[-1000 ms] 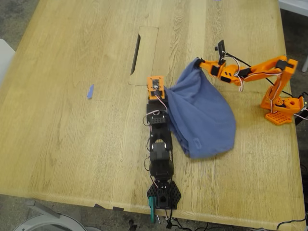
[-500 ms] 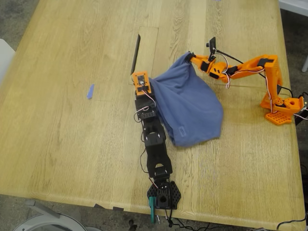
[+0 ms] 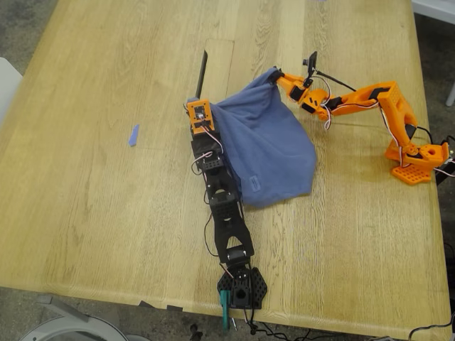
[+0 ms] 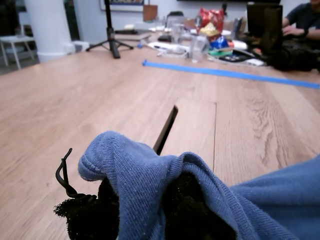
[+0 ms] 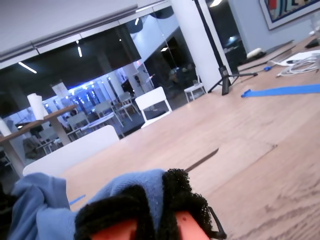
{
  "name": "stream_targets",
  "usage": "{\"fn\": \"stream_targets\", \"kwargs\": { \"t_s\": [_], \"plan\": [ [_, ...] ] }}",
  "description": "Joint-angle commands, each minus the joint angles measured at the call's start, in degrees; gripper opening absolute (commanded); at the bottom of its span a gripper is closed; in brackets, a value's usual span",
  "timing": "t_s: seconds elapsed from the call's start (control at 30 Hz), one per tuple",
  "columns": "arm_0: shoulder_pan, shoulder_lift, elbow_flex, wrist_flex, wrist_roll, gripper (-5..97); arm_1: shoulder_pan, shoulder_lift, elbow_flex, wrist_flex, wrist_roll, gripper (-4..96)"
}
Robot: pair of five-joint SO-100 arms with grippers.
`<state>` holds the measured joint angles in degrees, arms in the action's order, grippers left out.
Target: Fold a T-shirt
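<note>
Cloth is seen in the exterior view as a slate-blue short-sleeved cotton T-shirt (image 3: 266, 153), bunched and stretched between two arms above the light oak table (image 3: 106, 213). One corner is pinched in my first gripper (image 3: 200, 116) on the black arm, the other in my second gripper (image 3: 276, 75) on the orange arm, so that an edge is kept taut, probably for laying out. A dark cable slot (image 3: 201, 71) lies just beyond my first gripper; a small blue scrap (image 3: 133, 135) lies well apart. In the first wrist view, the jaws are closed on a hemmed fold, and a blue tape strip (image 4: 230, 74) crosses the far table. In the second wrist view, the black-padded jaws are clamped on cloth.
</note>
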<state>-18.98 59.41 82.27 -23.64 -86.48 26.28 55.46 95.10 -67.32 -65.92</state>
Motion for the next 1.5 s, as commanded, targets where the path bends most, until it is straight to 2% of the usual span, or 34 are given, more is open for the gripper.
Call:
{"fn": "stream_targets", "kwargs": {
  "t_s": [0.0, 0.33, 0.5, 0.7, 0.87, 1.27, 1.47],
  "plan": [
    [-6.94, 6.42, -10.2, 5.01, 0.53, 0, 3.34, 1.14, -4.57, 0.53, -0.26, 0.0],
    [-7.47, 4.75, -21.8, 19.42, -0.09, 0, 4.75, 3.08, -11.43, 8.26, 1.23, 0.0],
    [-6.15, 5.98, -27.16, 31.29, -0.09, 0, 4.39, 7.47, -11.16, 15.64, 1.58, 0.0],
    [-5.36, 9.49, -28.21, 39.29, -0.26, 0, 4.22, 13.62, -10.81, 25.05, 2.72, 0.0],
    [-4.22, 10.81, -32.26, 47.11, -0.35, 0, 4.13, 17.14, -14.33, 36.12, 3.43, 0.0],
    [-1.58, 8.88, -55.2, 71.02, -0.35, 0, 2.02, 22.94, -26.46, 63.37, 4.22, 0.0],
    [0.26, 8.88, -62.67, 82.97, -0.44, 0, 0.53, 28.83, -23.91, 74.79, 4.48, 0.0]
  ]
}}
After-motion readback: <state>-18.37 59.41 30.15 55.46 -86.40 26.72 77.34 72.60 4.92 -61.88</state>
